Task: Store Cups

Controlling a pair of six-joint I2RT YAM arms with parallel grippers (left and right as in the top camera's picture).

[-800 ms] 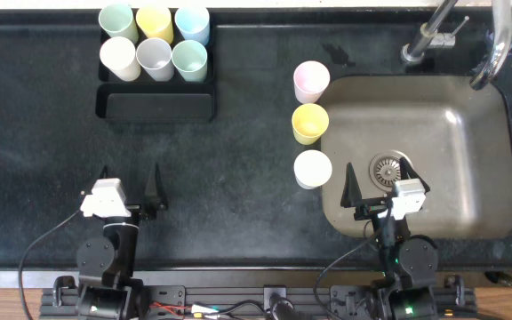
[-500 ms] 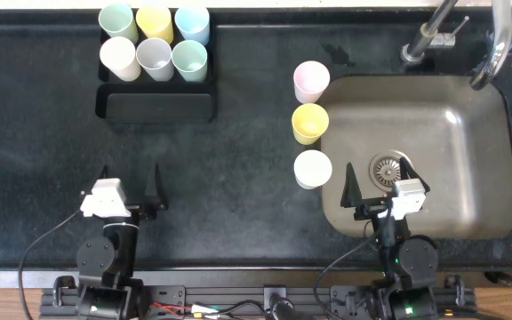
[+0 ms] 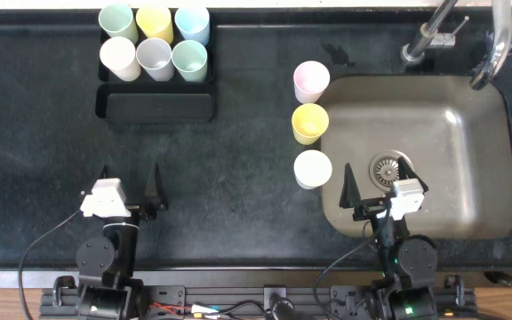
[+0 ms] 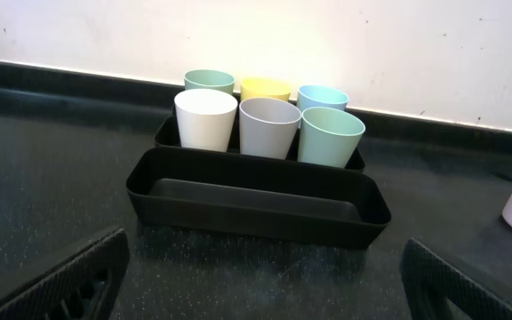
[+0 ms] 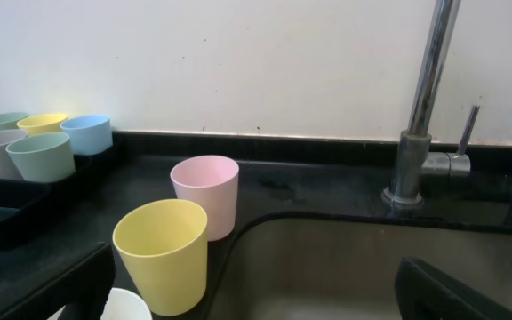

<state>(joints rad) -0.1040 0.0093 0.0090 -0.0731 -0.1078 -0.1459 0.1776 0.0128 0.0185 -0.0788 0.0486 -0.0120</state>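
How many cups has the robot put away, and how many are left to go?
Done: six cups stand in the back of the black tray; its front slot is empty. In hand: nothing, the left pincer and right pincer are both open, holding no cup. Left: the pink cup, yellow cup and white cup wait on the counter beside the sink.

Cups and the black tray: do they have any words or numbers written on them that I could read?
None. The pink cup, yellow cup, white cup, the six cups stored in the black tray and the tray itself are plain: no words, numbers or signs.
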